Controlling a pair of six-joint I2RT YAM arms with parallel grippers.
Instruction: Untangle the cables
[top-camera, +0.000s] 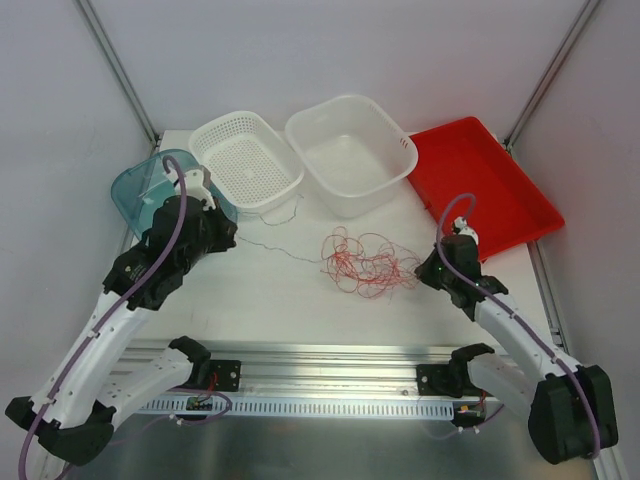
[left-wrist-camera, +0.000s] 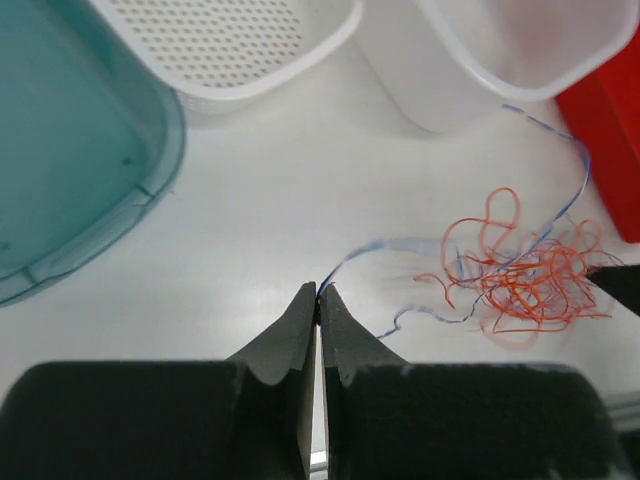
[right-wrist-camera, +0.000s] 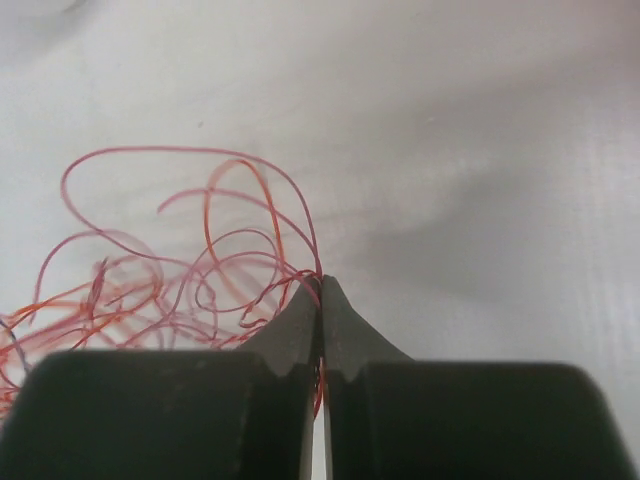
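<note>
The cables (top-camera: 365, 262) lie as a loose red-orange tangle mid-table, also seen at the right of the left wrist view (left-wrist-camera: 530, 280). A thin blue strand (top-camera: 285, 253) runs from the tangle leftward to my left gripper (top-camera: 232, 238). In the left wrist view the left gripper (left-wrist-camera: 318, 292) is shut on the end of this blue strand (left-wrist-camera: 400, 243), well above the table. My right gripper (top-camera: 422, 272) sits at the tangle's right edge. In its wrist view the right gripper (right-wrist-camera: 320, 282) is shut on red-orange loops (right-wrist-camera: 200, 270), with strands passing between the fingers.
A teal container (top-camera: 135, 190) stands behind the left arm. A white perforated basket (top-camera: 245, 160), a white tub (top-camera: 350, 150) and a red tray (top-camera: 490, 190) line the back. The blue strand (top-camera: 293, 205) also trails up toward the basket.
</note>
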